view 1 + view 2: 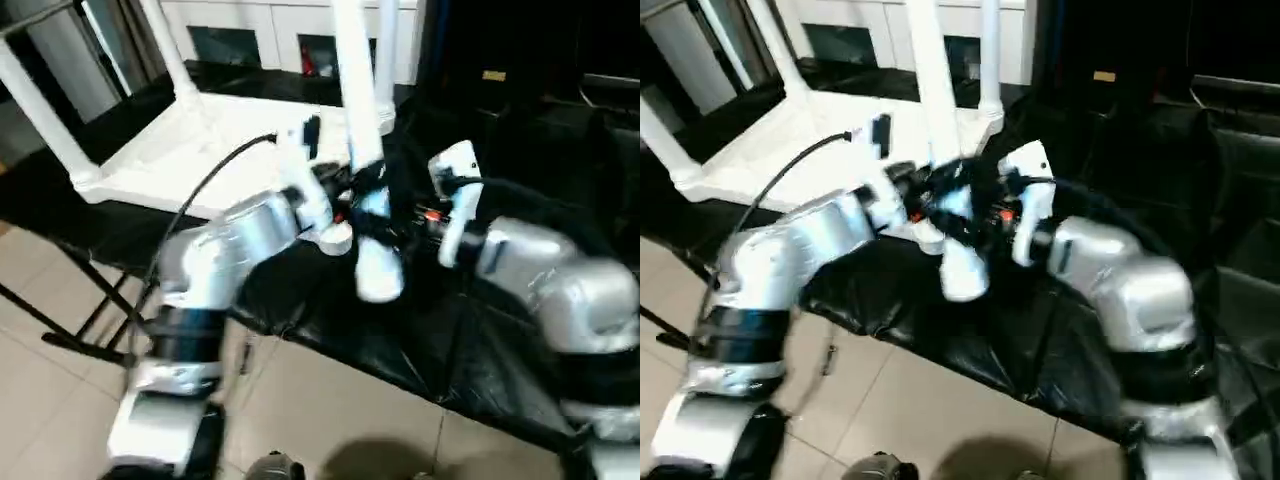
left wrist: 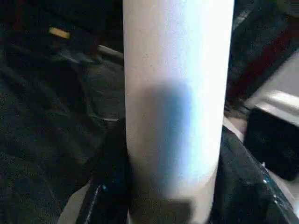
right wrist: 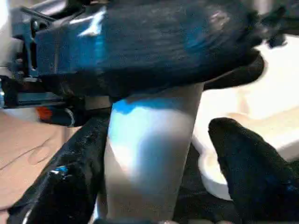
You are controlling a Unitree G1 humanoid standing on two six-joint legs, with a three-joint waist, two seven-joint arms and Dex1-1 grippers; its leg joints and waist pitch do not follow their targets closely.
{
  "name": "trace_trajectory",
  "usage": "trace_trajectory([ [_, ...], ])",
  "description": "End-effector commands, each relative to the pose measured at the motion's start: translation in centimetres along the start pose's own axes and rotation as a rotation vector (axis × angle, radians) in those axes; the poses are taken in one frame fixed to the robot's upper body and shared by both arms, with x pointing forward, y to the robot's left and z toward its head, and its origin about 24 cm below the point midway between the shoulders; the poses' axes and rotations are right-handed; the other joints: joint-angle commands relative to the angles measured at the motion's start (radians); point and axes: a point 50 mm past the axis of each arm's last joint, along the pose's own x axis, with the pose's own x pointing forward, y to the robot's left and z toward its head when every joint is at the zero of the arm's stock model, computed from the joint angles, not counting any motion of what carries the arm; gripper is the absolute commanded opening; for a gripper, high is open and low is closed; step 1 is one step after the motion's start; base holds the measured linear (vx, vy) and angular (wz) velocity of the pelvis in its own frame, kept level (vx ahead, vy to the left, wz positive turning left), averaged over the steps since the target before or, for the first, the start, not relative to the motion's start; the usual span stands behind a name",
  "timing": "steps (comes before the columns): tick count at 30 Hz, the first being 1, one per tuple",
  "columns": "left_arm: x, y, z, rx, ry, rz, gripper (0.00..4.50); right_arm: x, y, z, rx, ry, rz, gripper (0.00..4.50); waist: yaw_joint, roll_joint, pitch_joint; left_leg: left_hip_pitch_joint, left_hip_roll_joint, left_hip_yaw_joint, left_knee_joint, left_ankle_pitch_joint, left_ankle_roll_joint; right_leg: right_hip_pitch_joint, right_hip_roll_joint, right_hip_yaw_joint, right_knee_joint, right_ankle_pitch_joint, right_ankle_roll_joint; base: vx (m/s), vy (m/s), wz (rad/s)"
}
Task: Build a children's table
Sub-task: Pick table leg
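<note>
Between left gripper [image 2: 173,205] jaws: leg [image 2: 177,93] | right gripper [image 3: 154,186] apparently loose

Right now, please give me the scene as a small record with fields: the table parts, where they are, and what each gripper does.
table top: white table top, upside down on the black-draped table
fitted legs: legs stand up from the corners of the top
loose leg: white leg between both grippers, by the near corner socket, flared end low
left gripper: left gripper, fingers on both sides of the loose leg
right gripper: right gripper, fingers loosely on both sides of the loose leg
</note>
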Motion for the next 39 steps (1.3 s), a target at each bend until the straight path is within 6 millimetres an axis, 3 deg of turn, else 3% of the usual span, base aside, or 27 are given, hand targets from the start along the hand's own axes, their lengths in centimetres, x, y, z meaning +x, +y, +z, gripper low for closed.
trace_trajectory([
  [1, -1.1, -1.0, 0.9, 0.047, -0.002, -0.143, 1.91, -0.7, 0.3, 0.5, 0.029, 0.003, 0.155, 3.73, 0.006, -0.038, -0.088, 0.016, 0.029, -0.001, -0.050, 0.018, 0.062, 0.060, -0.068, 0.030, -0.053, 0.022, -0.206, 0.000, 0.000, 0.00],
  [4, -1.4, -1.3, 1.2, 0.056, 0.002, -0.197, 1.91, -0.8, 0.7, 0.3, 0.037, 0.018, 0.225, 3.73, 0.005, -0.041, -0.086, 0.015, 0.029, 0.002, -0.051, 0.023, 0.082, 0.057, -0.070, 0.027, -0.052, 0.031, -0.223, 0.000, 0.000, 0.00],
  [8, -1.8, -2.8, 1.7, 0.057, -0.002, -0.367, 1.91, -1.1, 2.0, -0.6, 0.038, 0.095, 0.397, 3.73, 0.008, -0.044, -0.083, 0.016, 0.033, 0.005, -0.053, -0.025, 0.080, 0.056, -0.076, 0.026, -0.055, -0.037, -0.241, 0.000, 0.000, 0.00],
  [12, -1.9, -3.1, 1.6, 0.063, 0.009, -0.413, 1.91, -0.8, 2.0, -0.9, 0.042, 0.106, 0.409, 3.39, 0.006, -0.046, -0.076, 0.016, 0.032, 0.005, -0.056, -0.075, 0.059, 0.052, -0.077, 0.028, -0.065, -0.139, -0.219, 0.000, 0.000, 0.00],
  [13, -1.9, -3.2, 1.6, 0.060, 0.009, -0.425, 1.91, -0.7, 2.0, -0.9, 0.048, 0.102, 0.407, 3.36, 0.004, -0.042, -0.075, 0.019, 0.031, 0.005, -0.057, -0.106, 0.040, 0.051, -0.078, 0.030, -0.071, -0.197, -0.205, 0.000, 0.000, 0.00],
  [16, -1.9, -3.5, 1.5, 0.053, 0.010, -0.451, 1.91, -0.6, 2.0, -0.9, 0.058, 0.093, 0.407, 2.94, 0.002, -0.044, -0.075, 0.017, 0.032, 0.002, -0.062, -0.113, 0.027, 0.050, -0.077, 0.029, -0.073, -0.235, -0.189, 0.000, 0.000, 0.00],
  [18, -1.9, -3.5, 1.5, 0.051, 0.010, -0.457, 1.91, -0.6, 2.0, -0.9, 0.060, 0.090, 0.406, 2.88, 0.001, -0.046, -0.074, 0.017, 0.032, 0.002, -0.063, -0.117, 0.024, 0.049, -0.076, 0.029, -0.075, -0.244, -0.182, 0.000, 0.000, 0.00],
  [22, -1.8, -3.5, 1.4, 0.046, 0.010, -0.470, 1.91, -0.8, 2.3, -1.0, 0.078, 0.072, 0.419, 2.58, 0.001, -0.041, -0.074, 0.017, 0.031, 0.002, -0.064, -0.122, 0.020, 0.046, -0.075, 0.030, -0.079, -0.264, -0.168, 0.000, 0.000, 0.00],
  [26, -1.9, -3.5, 1.2, 0.037, 0.013, -0.477, 1.91, -0.7, 2.6, -1.2, 0.079, 0.072, 0.415, 2.15, 0.002, -0.042, -0.078, 0.014, 0.031, 0.001, -0.063, -0.099, 0.022, 0.048, -0.075, 0.029, -0.074, -0.217, -0.175, 0.000, 0.000, 0.00],
  [28, -1.9, -3.4, 1.2, 0.044, 0.011, -0.464, 1.91, -0.6, 2.6, -1.4, 0.079, 0.069, 0.405, 2.01, 0.002, -0.042, -0.079, 0.013, 0.030, 0.002, -0.062, -0.095, 0.023, 0.049, -0.074, 0.028, -0.073, -0.202, -0.181, 0.000, 0.000, 0.00],
  [29, -1.8, -2.8, 1.1, 0.050, 0.008, -0.409, 2.47, -0.5, 2.5, -1.6, 0.079, 0.062, 0.378, 1.99, 0.002, -0.044, -0.078, 0.013, 0.030, 0.002, -0.062, -0.092, 0.025, 0.048, -0.074, 0.028, -0.072, -0.194, -0.183, 0.000, 0.000, 0.00],
  [30, -1.8, -2.8, 1.1, 0.050, 0.008, -0.409, 2.61, -0.5, 2.5, -1.6, 0.079, 0.062, 0.378, 1.97, 0.002, -0.044, -0.078, 0.013, 0.030, 0.002, -0.062, -0.092, 0.025, 0.048, -0.074, 0.028, -0.072, -0.194, -0.183, 0.000, 0.000, 0.00],
  [31, -1.6, -2.2, 1.3, 0.045, -0.023, -0.316, 2.61, -0.3, 2.3, -1.5, 0.068, 0.047, 0.326, 1.96, 0.000, -0.043, -0.077, 0.013, 0.030, 0.003, -0.063, -0.099, 0.020, 0.047, -0.074, 0.028, -0.074, -0.206, -0.184, 0.000, 0.000, 0.00],
  [33, -1.7, -2.0, 1.3, 0.060, -0.034, -0.289, 2.74, -0.2, 2.2, -1.4, 0.056, 0.035, 0.298, 1.95, -0.001, -0.046, -0.077, 0.013, 0.030, 0.002, -0.064, -0.103, 0.012, 0.048, -0.075, 0.029, -0.076, -0.220, -0.177, 0.000, 0.000, 0.00],
  [39, -1.6, -0.9, 1.1, 0.165, -0.053, -0.055, 3.26, 0.4, 2.3, -0.8, -0.004, 0.008, 0.168, 1.94, -0.005, -0.043, -0.076, 0.014, 0.030, 0.001, -0.067, -0.109, -0.003, 0.047, -0.073, 0.029, -0.079, -0.237, -0.142, 0.000, 0.000, 0.00],
])
